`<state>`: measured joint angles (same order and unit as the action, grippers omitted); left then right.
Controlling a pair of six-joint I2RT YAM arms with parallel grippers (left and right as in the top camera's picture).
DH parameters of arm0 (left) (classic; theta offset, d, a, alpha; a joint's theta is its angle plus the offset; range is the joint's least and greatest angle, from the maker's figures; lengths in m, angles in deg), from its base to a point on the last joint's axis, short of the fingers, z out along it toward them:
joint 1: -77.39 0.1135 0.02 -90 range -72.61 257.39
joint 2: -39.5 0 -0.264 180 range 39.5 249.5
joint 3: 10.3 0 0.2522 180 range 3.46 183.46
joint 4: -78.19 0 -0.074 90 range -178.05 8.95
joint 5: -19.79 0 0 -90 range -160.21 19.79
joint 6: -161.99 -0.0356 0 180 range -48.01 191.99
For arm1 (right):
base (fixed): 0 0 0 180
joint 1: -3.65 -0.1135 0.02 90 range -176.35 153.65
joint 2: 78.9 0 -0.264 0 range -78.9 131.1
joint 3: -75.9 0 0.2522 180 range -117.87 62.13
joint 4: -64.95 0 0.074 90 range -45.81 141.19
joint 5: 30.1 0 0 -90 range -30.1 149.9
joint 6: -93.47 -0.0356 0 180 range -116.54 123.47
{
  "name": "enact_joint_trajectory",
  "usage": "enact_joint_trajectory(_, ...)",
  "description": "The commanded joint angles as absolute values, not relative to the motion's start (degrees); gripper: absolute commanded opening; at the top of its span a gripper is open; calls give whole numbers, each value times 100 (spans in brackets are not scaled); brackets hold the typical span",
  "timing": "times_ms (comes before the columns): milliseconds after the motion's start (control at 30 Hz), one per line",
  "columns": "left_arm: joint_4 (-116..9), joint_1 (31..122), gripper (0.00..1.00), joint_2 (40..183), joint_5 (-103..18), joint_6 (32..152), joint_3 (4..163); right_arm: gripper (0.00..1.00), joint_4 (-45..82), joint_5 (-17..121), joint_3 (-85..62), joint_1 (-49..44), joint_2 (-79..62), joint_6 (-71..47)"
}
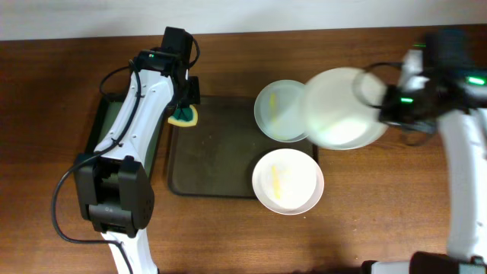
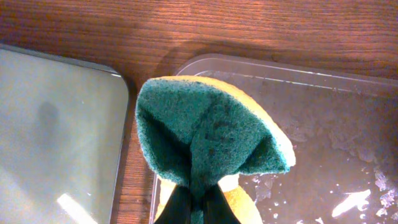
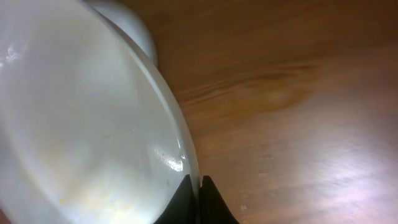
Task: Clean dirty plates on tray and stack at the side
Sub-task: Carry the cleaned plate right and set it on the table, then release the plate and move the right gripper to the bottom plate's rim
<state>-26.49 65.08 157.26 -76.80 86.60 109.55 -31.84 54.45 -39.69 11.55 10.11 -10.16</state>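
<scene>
My right gripper point(image 1: 389, 106) is shut on the rim of a white plate point(image 1: 344, 108) and holds it lifted over the right edge of the dark brown tray point(image 1: 213, 164); in the right wrist view the plate point(image 3: 81, 124) fills the left side with my fingers point(image 3: 199, 186) pinching its edge. A faintly green plate point(image 1: 278, 111) lies at the tray's far right, partly under the lifted one. A white plate with a yellow smear point(image 1: 288, 180) lies at the tray's near right. My left gripper point(image 1: 185, 106) is shut on a green and yellow sponge point(image 2: 208, 134) over the tray's far left corner.
A smaller dark green-black tray point(image 1: 106, 129) lies left of the brown tray, partly under my left arm; it shows in the left wrist view point(image 2: 56, 130). The brown tray's floor point(image 2: 323, 143) looks wet and smeared. Bare wooden table point(image 1: 380, 221) lies to the right.
</scene>
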Motion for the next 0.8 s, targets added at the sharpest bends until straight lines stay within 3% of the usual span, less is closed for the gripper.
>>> enact_joint_trajectory(0,-2649,6519,0,15712,-7656,8693,11038,4,-2952,4660,-3298,2605,698,-612)
enact_joint_trajectory(100,-2653,6519,0,15712,-7656,8693,11038,4,-2025,4503,-2076,3291,698,-599)
enact_joint_trajectory(267,-2649,6519,0,15712,-7656,8693,11038,4,543,4477,320,3444,705,-927)
enact_joint_trajectory(400,-2649,6519,0,15712,-7656,8693,11038,4,1843,4616,1172,3442,773,-949)
enact_joint_trajectory(600,-2647,6519,0,15712,-7656,8693,11038,6,2342,4671,1260,3195,1350,-1053)
enact_joint_trajectory(733,-2645,6519,0,15712,-7658,8691,11038,46,2429,4693,1126,2976,1452,-1056)
enact_joint_trajectory(767,-2645,6519,0,15712,-7658,8691,11038,50,2125,4651,897,2987,1437,-1053)
